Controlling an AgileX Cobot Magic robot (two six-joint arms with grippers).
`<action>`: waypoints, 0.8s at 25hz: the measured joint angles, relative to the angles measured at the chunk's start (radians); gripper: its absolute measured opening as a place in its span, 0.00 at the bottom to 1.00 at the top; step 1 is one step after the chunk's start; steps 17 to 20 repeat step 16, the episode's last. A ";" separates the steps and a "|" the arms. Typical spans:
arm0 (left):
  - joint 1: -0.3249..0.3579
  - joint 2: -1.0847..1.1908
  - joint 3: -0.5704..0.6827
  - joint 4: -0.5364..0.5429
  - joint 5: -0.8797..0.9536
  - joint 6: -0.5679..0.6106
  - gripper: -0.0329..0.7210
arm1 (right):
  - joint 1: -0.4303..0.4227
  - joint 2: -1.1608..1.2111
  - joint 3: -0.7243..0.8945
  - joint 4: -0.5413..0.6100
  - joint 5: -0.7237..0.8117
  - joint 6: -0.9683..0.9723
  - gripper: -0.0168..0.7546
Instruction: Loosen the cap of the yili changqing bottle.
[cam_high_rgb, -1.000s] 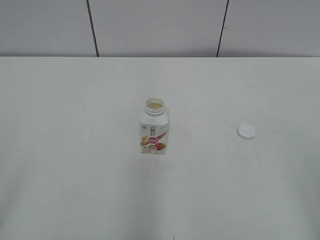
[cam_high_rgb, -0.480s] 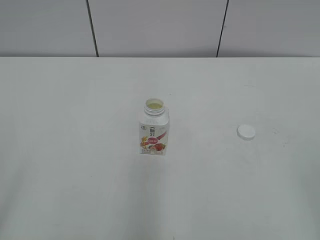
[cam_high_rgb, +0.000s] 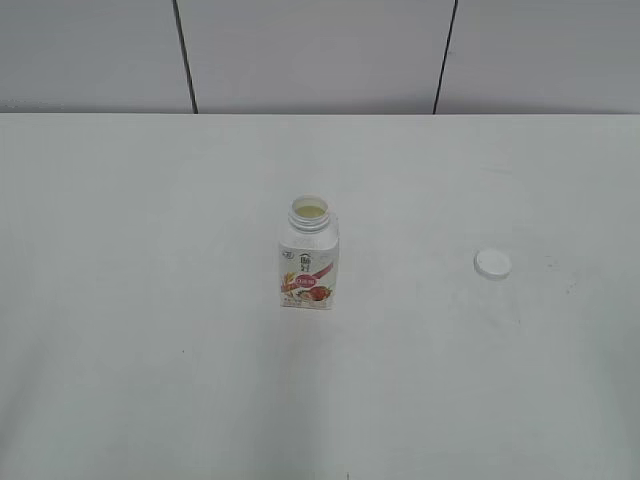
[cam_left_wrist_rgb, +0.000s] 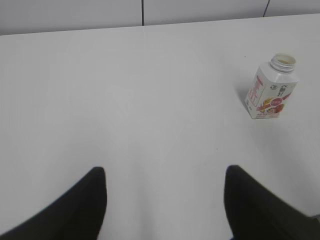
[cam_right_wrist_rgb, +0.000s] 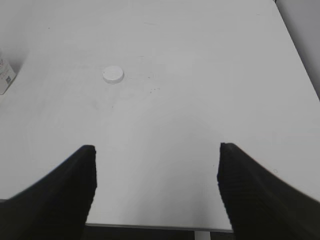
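Yili changqing bottle (cam_high_rgb: 309, 257) stands upright on the white bench (cam_high_rgb: 150, 330), its wide neck uncovered and a pale liquid showing inside the mouth. The cap (cam_high_rgb: 492, 263) lies flat on the bench, well apart from the bottle and touching nothing.

From the left tool (cam_left_wrist_rgb: 165, 200), the bottle (cam_left_wrist_rgb: 271, 87) sits ahead and off to the right, well apart from the dark fingers (cam_left_wrist_rgb: 85, 205). Those two fingers stand wide apart with only bare bench between them; they hold nothing.

From the right tool (cam_right_wrist_rgb: 156, 187), the cap (cam_right_wrist_rgb: 113, 74) lies ahead and slightly to the left, well clear of the fingers (cam_right_wrist_rgb: 60, 192). A corner of the bottle (cam_right_wrist_rgb: 5, 75) shows at the far left edge of that view, with part of its label visible. This tool is also spread wide and grips nothing, and the near edge of the bench runs just below it.

Neither tool appears in the exterior view.
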 joint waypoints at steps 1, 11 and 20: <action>0.000 0.000 0.000 0.000 0.000 0.000 0.65 | 0.000 0.000 0.000 0.000 0.000 0.001 0.79; 0.000 0.000 0.000 0.000 0.000 0.000 0.65 | 0.000 0.000 0.000 0.000 0.000 0.001 0.79; 0.000 0.000 0.000 0.000 0.000 0.000 0.65 | 0.000 0.000 0.000 0.000 0.000 0.001 0.79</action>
